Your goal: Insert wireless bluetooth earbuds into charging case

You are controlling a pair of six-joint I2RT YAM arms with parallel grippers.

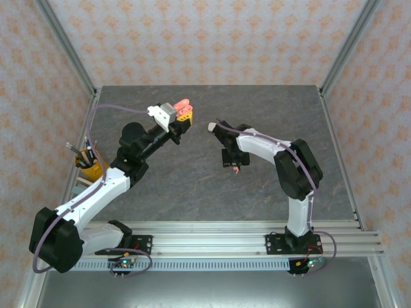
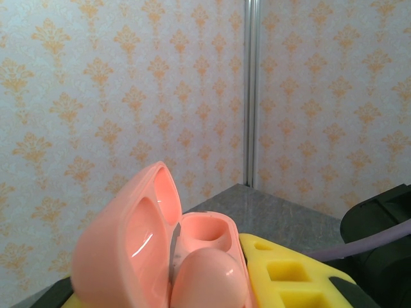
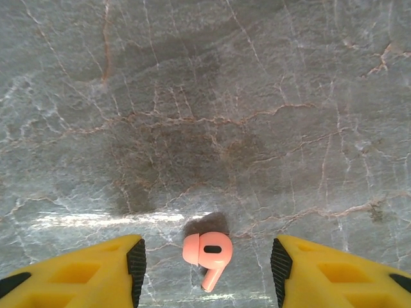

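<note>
My right pincer (image 3: 207, 266): spread wide and pointing down at the table (image 1: 192, 186). It is nearer my bases than the charging case (image 2: 205, 273) and to the right of it.
One coral earbud (image 3: 207, 251): flat on the table in the gap between my right fingers (image 3: 96, 273), touching neither, stem toward my wrist. It lies lower than the case and well apart from it.
My left pincer (image 1: 182, 117): pressed onto the case, holding it above the table.
The charging case: coral-pink, lid swung open.
</note>
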